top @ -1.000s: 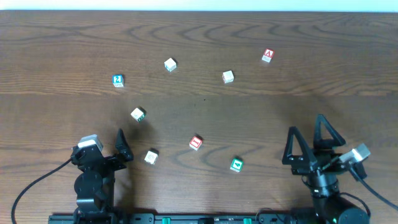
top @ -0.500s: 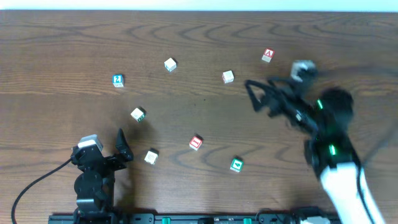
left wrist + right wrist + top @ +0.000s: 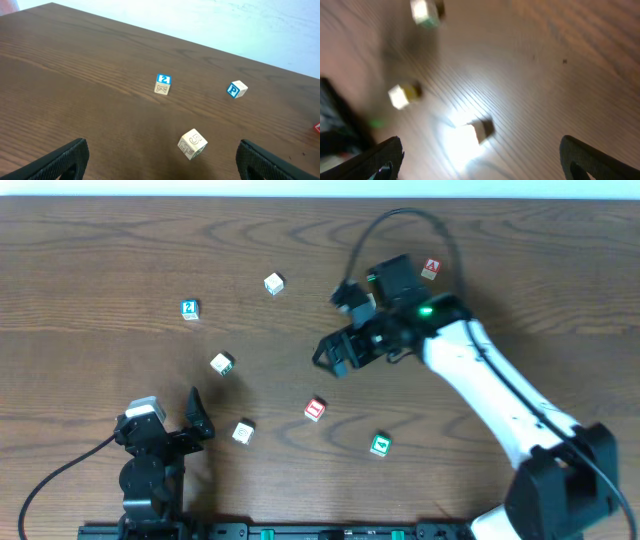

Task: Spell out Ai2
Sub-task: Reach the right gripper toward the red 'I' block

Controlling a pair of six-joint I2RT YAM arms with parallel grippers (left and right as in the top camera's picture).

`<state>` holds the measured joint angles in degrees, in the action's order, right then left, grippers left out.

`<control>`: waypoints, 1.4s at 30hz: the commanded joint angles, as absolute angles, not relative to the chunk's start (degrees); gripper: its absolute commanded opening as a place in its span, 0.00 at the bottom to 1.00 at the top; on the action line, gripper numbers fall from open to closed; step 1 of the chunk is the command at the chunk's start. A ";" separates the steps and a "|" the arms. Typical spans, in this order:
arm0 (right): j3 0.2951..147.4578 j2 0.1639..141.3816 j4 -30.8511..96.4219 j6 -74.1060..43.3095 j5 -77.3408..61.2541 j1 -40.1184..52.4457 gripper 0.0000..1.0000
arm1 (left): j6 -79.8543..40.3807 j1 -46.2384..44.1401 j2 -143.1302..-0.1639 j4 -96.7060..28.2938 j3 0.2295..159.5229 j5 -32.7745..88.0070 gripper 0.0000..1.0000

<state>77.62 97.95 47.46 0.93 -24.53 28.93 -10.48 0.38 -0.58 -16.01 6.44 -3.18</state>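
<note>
In the overhead view the red A block (image 3: 431,269) lies at the back right and the blue 2 block (image 3: 189,309) at the left. A red block (image 3: 315,409) lies near the middle front; its letter is too small to read. My right gripper (image 3: 335,358) is open and empty above the table's middle, reaching left, apart from every block. My left gripper (image 3: 195,420) is open and empty at the front left. The left wrist view shows the 2 block (image 3: 162,84) ahead. The right wrist view is blurred, with a glaring pale block (image 3: 470,136) between the open fingers (image 3: 492,157).
Other blocks lie scattered: a white one (image 3: 274,284) at the back, a white-green one (image 3: 222,363), a white one (image 3: 243,432), a green one (image 3: 380,445). The left wrist view also shows a blue P block (image 3: 236,89) and a 5 block (image 3: 192,144). The right arm hides the block near the middle back.
The right arm has swung from the front right corner out over the table and leftward to the middle. The left arm and the blocks have not moved.
</note>
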 commanded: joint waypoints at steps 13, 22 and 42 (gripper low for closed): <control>78.04 109.23 51.55 10.37 -1.52 44.77 0.95 | -10.50 0.73 -0.25 -16.45 5.04 -3.14 0.95; 74.67 110.78 45.91 11.44 -1.96 45.47 0.95 | -10.50 0.73 -0.25 -16.47 5.04 -3.14 0.95; 71.79 110.93 43.59 12.91 -9.30 45.58 0.69 | -10.50 0.73 -0.25 -16.47 5.04 -3.14 0.95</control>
